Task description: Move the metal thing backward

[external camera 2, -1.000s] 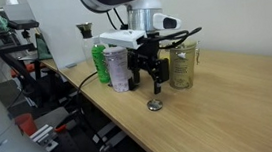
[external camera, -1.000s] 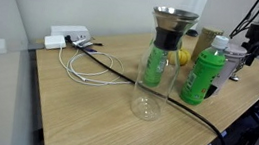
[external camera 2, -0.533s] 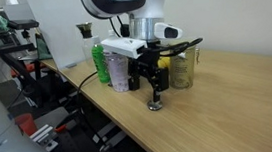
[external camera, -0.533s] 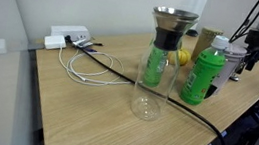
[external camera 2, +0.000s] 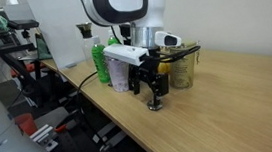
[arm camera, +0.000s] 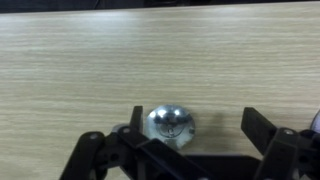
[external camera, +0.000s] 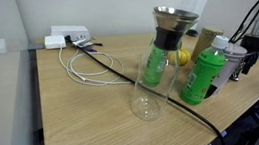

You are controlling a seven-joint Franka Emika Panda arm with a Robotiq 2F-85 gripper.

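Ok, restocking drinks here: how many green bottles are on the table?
1: the green plastic bottle stands near the table edge. Green seen through the glass carafe may be a second; cannot tell.

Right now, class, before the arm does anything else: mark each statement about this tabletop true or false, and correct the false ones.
1. The gripper is open, with the small shiny metal piece between its fingers. True.
2. The green bottle lies on its side. False: it stands upright.
3. The gripper is shut on the glass carafe. False: the carafe stands free on the table, away from the gripper.
4. A white cable lies on the table. True.
5. The metal piece is lifted clear of the table. False: it rests on the wooden tabletop.
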